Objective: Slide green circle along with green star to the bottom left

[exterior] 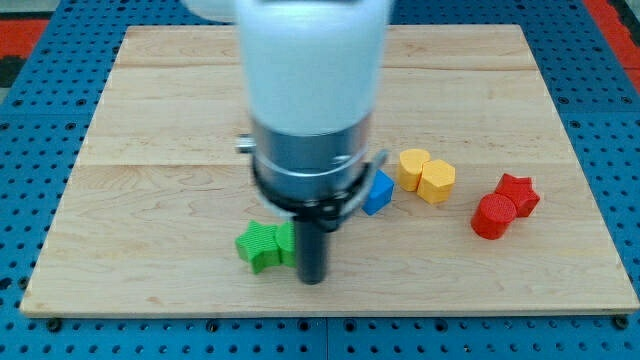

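Observation:
A green star (258, 245) lies on the wooden board (150, 150) below the middle, at the view's lower left of the arm. A second green block (285, 243), likely the green circle, touches the star's right side and is partly hidden behind the rod. My tip (313, 279) rests on the board right next to this green block, on its right and slightly lower. The arm's white and grey body (310, 110) hides the board's middle.
A blue block (378, 192) peeks out at the arm's right. Two yellow blocks (427, 176) sit together right of it. A red cylinder (491, 216) and a red star (518, 193) touch each other at the right. Blue pegboard surrounds the board.

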You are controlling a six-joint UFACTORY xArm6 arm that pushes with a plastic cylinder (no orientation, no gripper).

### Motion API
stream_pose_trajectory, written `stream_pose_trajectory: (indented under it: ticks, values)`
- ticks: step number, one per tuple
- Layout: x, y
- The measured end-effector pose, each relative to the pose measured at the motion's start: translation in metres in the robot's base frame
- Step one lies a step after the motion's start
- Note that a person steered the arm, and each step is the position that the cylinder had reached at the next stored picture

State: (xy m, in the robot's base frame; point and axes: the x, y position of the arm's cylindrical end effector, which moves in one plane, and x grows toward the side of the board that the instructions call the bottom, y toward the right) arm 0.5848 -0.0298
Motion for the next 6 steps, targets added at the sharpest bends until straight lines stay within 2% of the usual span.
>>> stream_pose_trajectory:
  ticks: [1,2,3,4,6]
  values:
    - [0.001,-0.030]
    - [0.001,0.024]
    - [-0.035,0.027]
    - [-0.034,0.002]
    - [0.001,-0.101]
